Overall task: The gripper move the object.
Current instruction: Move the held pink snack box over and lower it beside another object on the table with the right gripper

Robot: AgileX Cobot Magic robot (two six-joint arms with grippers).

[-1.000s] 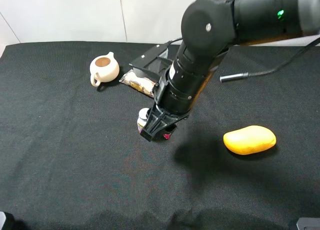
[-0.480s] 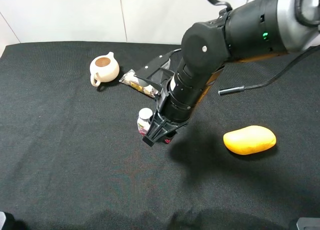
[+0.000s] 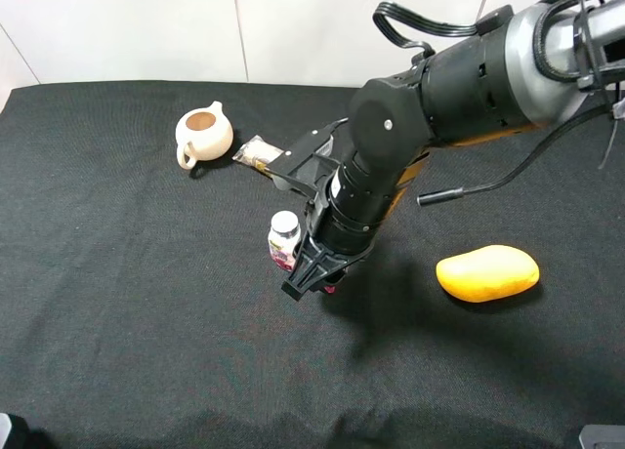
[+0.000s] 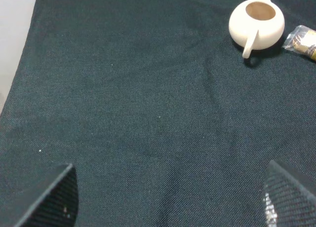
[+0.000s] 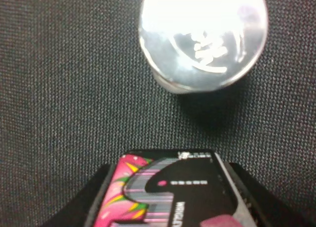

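Pinching the black tin between its closed-in fingers, the right gripper holds it upright near the middle of the table, just beside the white-capped bottle. That steep, from-above grip probably lets the tin move away without toppling its neighbour.

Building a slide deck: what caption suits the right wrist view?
Right gripper shut on the pink-marked black tin, white-capped bottle standing close by on black cloth.
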